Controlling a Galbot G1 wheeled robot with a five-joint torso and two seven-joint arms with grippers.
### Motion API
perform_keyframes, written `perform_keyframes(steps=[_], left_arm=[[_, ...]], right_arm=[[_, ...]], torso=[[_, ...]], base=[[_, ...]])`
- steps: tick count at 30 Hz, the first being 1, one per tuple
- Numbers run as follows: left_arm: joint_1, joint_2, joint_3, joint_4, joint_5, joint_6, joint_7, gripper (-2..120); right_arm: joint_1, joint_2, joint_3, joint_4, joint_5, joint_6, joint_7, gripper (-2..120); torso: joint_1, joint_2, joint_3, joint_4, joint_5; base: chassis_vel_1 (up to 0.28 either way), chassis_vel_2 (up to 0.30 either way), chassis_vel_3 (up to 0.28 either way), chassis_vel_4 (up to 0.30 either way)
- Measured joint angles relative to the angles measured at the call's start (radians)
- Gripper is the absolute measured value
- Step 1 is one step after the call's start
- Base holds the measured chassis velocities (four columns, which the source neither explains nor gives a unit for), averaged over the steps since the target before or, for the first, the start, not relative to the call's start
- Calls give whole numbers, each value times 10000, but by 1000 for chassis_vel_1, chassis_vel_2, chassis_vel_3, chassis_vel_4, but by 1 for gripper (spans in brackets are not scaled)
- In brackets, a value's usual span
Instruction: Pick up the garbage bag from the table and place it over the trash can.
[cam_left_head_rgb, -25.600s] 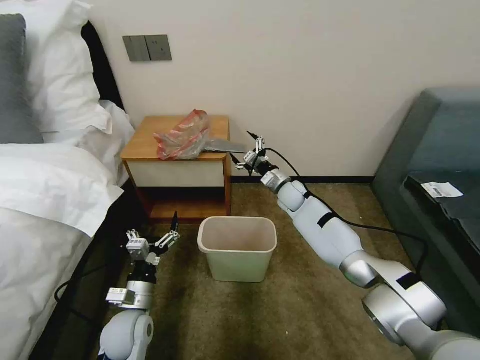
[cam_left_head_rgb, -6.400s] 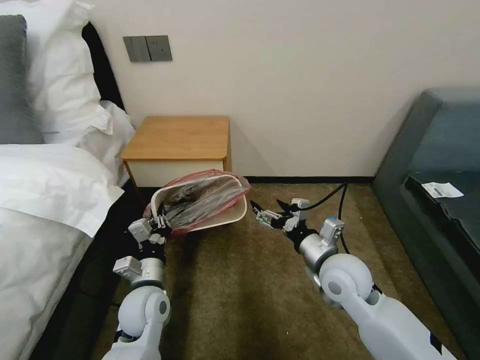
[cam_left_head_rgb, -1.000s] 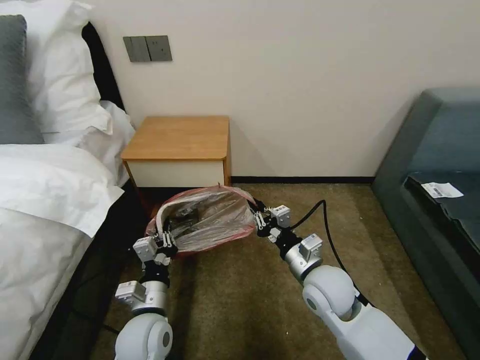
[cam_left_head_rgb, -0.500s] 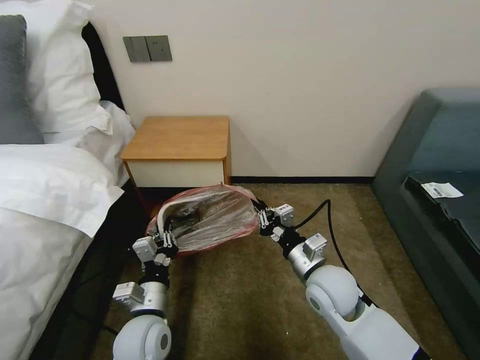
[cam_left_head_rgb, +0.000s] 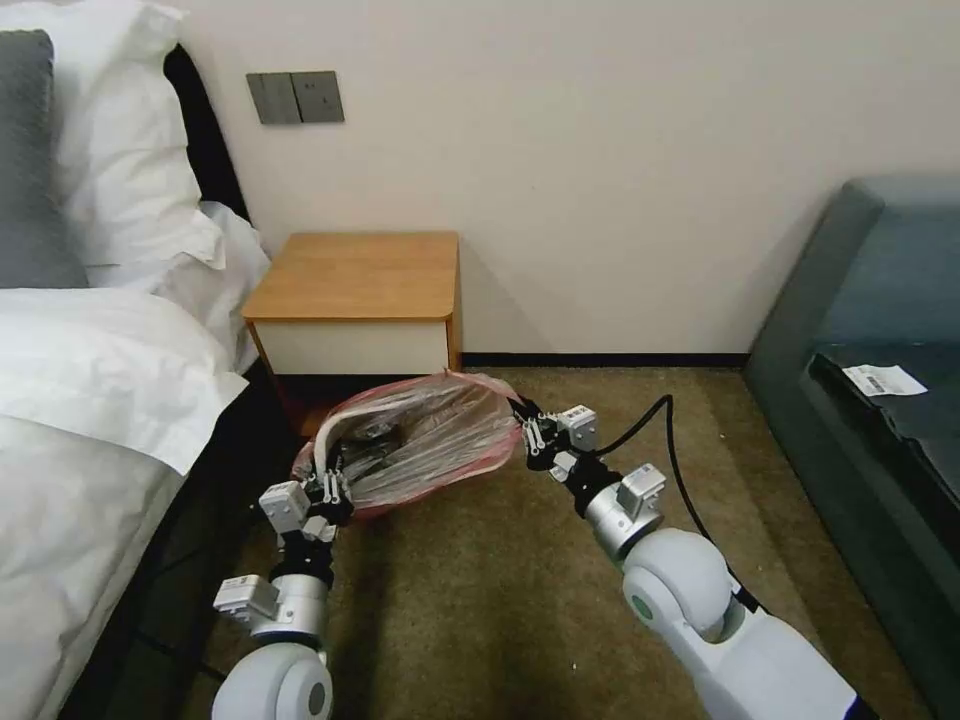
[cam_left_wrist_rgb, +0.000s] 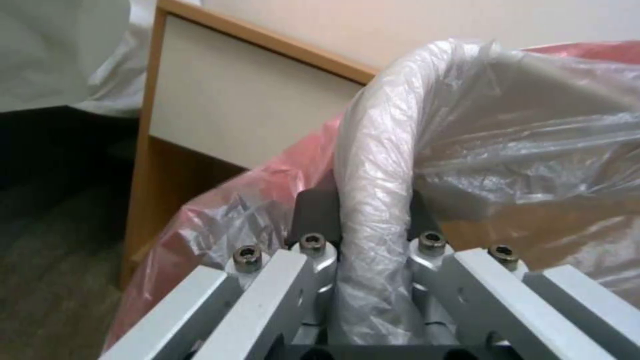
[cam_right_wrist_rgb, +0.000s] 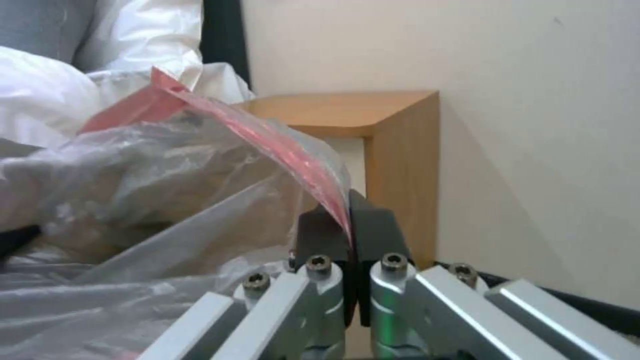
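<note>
- Both grippers are closed at this moment: my left gripper (cam_left_head_rgb: 327, 487) is clamped on the trash can's (cam_left_wrist_rgb: 380, 165) rolled rim with a layer of the garbage bag (cam_left_head_rgb: 430, 440) pinched against it, and my right gripper (cam_left_head_rgb: 528, 432) has its pads shut flat on the bag's red band (cam_right_wrist_rgb: 293, 152).
- Out from the left gripper, the can looks tipped, its mouth turned toward me and held up at the rim, with the film wrapped round the rim on that side.
- Between the two grippers the bag is pulled taut across the can's mouth; on the right gripper's side the band seems to stand clear of the rim, not yet hooked over it.
- Beyond both grippers stands the table (cam_left_head_rgb: 357, 275), its top bare, so I judge the pick-up done and the fitting step in hand.
- Next, as I read it, the right gripper must draw the band past the rim's far corner and down over it, while the left holds the can steady.
- Thin film under this much tension could tear or slip from the pads, so a slow pull seems wise.
</note>
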Motion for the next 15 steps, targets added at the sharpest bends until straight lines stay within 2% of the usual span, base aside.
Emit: perform_keyframes(steps=[15], left_arm=[[-593,-126,-143,817,281,-36,-121,9]], right_arm=[[-409,92,0,662,256,-170,155,0]], torso=[[0,0,0,0,-1]], base=[[0,0,0,0]])
